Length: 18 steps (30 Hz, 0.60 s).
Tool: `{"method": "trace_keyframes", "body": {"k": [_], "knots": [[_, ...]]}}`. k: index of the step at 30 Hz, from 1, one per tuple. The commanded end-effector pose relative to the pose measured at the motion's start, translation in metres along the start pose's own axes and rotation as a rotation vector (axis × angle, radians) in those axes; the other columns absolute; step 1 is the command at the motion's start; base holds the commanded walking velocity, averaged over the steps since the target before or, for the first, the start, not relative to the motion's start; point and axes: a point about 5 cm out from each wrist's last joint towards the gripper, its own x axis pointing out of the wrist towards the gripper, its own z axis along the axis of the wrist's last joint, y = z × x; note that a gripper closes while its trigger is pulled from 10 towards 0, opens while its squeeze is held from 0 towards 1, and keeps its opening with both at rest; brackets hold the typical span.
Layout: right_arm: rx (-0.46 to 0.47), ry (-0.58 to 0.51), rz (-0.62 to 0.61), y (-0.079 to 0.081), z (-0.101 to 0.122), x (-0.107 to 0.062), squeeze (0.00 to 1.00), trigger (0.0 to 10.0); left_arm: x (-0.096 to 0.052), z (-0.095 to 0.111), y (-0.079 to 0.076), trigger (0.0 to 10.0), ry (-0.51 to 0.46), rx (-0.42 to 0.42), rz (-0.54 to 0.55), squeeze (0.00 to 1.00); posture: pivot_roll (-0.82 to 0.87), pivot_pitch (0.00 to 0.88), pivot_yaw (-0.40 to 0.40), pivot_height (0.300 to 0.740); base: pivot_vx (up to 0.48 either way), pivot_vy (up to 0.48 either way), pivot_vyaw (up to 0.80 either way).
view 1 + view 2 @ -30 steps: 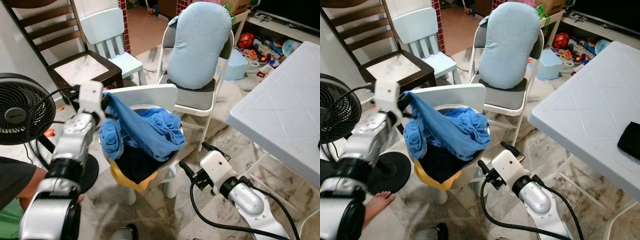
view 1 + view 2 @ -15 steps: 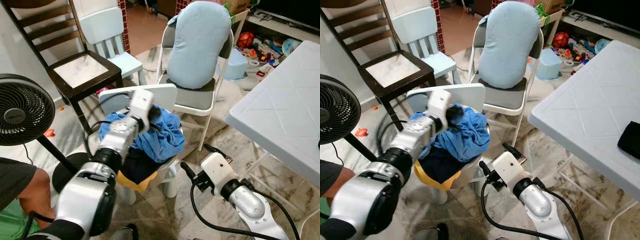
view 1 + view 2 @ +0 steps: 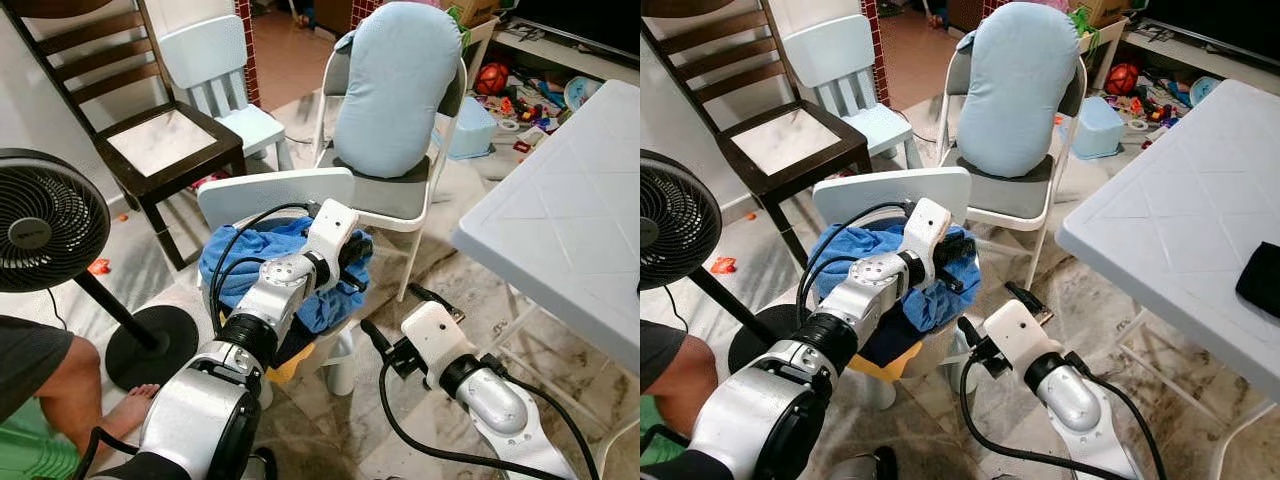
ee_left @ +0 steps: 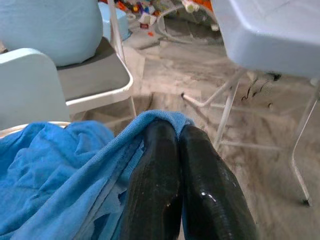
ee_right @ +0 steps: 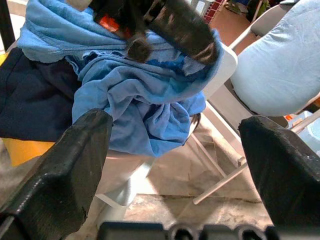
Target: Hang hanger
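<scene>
Clothes lie heaped in a round tub on the small white plastic chair [image 3: 275, 188]: a crumpled blue cloth garment [image 3: 240, 262] on top, a dark navy garment [image 3: 887, 335] under it and a yellow one [image 3: 872, 364] at the near edge of the tub. In the left eye view the left gripper [image 3: 357, 250] reaches across this chair and sits at the far-right edge of the blue garment, its fingers pressed into the cloth. The right gripper [image 3: 392, 312] hangs low beside the chair's front right leg, apart from the pile. Behind the white chair stands a folding metal chair [image 3: 400, 205] with a pale blue cushion [image 3: 396, 88] leaning on its back; a dark wooden chair [image 3: 150, 140] and a black standing fan [image 3: 45, 220] are off to the chair's left, a white plastic table [image 3: 560, 220] to its right. A person's bare leg and foot [image 3: 85, 395] are near the fan's base.

The right eye view gives the same layout, with the left gripper [image 3: 962, 250] on the blue garment's right edge.

In the left wrist view the two black fingers [image 4: 155, 180] lie closed side by side, with a fold of the blue garment wrapped around their tips.

In the right wrist view the fingers [image 5: 75, 165] stand wide apart, holding nothing, aimed at the blue garment in the tub. I cannot make out a hanger in the pile.
</scene>
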Motion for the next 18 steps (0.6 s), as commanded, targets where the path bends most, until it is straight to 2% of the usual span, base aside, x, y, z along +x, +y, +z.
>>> {"method": "trace_keyframes", "body": {"k": [1,2,3,6,7,8,9,13,15,18], "knots": [[-0.003,0.006,0.002,0.002,-0.001,-0.001,0.0,10.0,-0.002,-0.018,-0.005,10.0,0.101,0.017,-0.065,0.41,-0.1,0.127,0.037,0.74,0.0,0.0,0.0],[-0.002,0.006,0.002,0.002,-0.001,-0.001,0.0,10.0,-0.004,-0.024,-0.006,10.0,0.132,0.019,-0.087,1.0,-0.1,0.126,0.037,0.74,0.0,0.0,0.0],[-0.001,0.007,0.002,0.002,-0.001,-0.001,0.0,10.0,-0.007,-0.033,-0.008,10.0,0.174,0.025,-0.126,1.0,-0.1,0.126,0.038,0.74,0.0,0.0,0.0],[0.0,0.007,0.003,0.003,-0.001,0.0,0.0,10.0,-0.01,-0.04,-0.009,10.0,0.193,0.027,-0.149,1.0,-0.1,0.125,0.038,0.74,0.0,0.0,0.0],[0.001,0.007,0.004,0.003,-0.001,0.0,0.0,10.0,-0.012,-0.042,-0.008,10.0,0.205,0.053,-0.153,1.0,-0.1,0.124,0.036,0.74,0.0,0.0,0.0],[0.001,0.007,0.004,0.003,-0.001,0.0,0.0,10.0,-0.012,-0.042,-0.008,10.0,0.205,0.053,-0.153,1.0,-0.1,0.124,0.036,0.74,0.0,0.0,0.0],[0.001,0.006,0.007,0.003,-0.001,0.001,0.0,10.0,-0.015,-0.045,-0.005,10.0,0.22,0.119,-0.159,1.0,-0.09,0.123,0.035,0.74,0.0,0.0,0.0],[0.001,0.004,0.011,0.004,0.0,0.002,0.0,10.0,-0.019,-0.041,0.002,10.0,0.2,0.146,-0.132,1.0,-0.09,0.121,0.034,0.74,0.0,0.0,0.0],[0.0,0.003,0.011,0.003,0.0,0.004,0.0,10.0,-0.023,-0.029,0.013,10.0,0.141,0.185,-0.066,1.0,-0.08,0.121,0.036,0.74,0.0,0.0,0.0],[0.001,0.002,0.007,0.002,0.0,0.004,0.0,10.0,-0.031,-0.01,0.021,10.0,0.024,0.174,-0.007,1.0,-0.07,0.123,0.039,0.74,0.0,0.0,0.0]]}}
